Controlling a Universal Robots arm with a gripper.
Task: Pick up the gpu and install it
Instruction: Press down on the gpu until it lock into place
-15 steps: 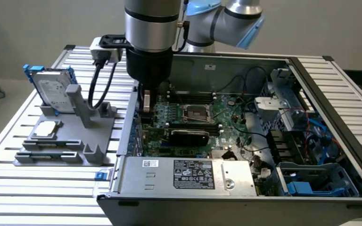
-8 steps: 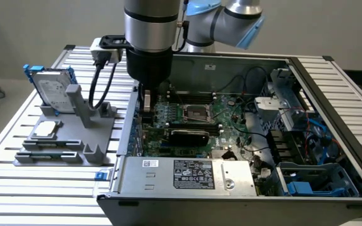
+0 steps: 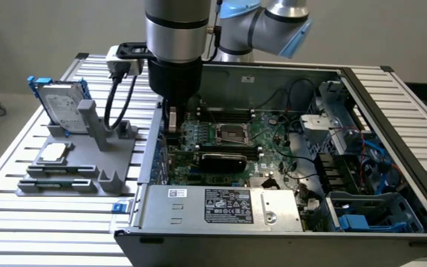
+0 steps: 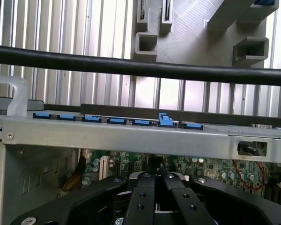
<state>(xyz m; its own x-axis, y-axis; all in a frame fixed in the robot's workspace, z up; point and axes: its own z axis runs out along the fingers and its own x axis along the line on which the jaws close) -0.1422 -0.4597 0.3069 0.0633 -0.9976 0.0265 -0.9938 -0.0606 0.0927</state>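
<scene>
Looking down into the open computer case (image 3: 388,105), I see sheet-metal walls, a green motherboard (image 3: 271,140) crowded with slots and small parts, and a silver power supply box (image 3: 221,208) with a printed label along the near edge.

The gpu (image 3: 223,162) is inside the case, over the motherboard. Its glossy black rounded-rectangle cover faces the exterior camera, and its long axis runs from that view's left to its right. I cannot tell whether it is fully seated.

The tool (image 3: 173,123) hangs from the thick grey and black arm near the case wall on the exterior view's left. It is close to the gpu but apart from it. In the wrist view the tool (image 4: 154,177) has its black bolted fingers (image 4: 141,197) pressed together with nothing between them. Beyond them are a grey metal rail with blue plastic clips (image 4: 166,121) and a smooth black cable (image 4: 140,68) crossing the picture.

The surface (image 3: 20,214) is ribbed aluminium slats. On it, beside the case, sits a matte grey holder (image 3: 73,181) carrying an upright silver hard drive (image 3: 59,105) with a blue frame and a small flat silver module (image 3: 54,153). Behind it all is a plain grey wall.
</scene>
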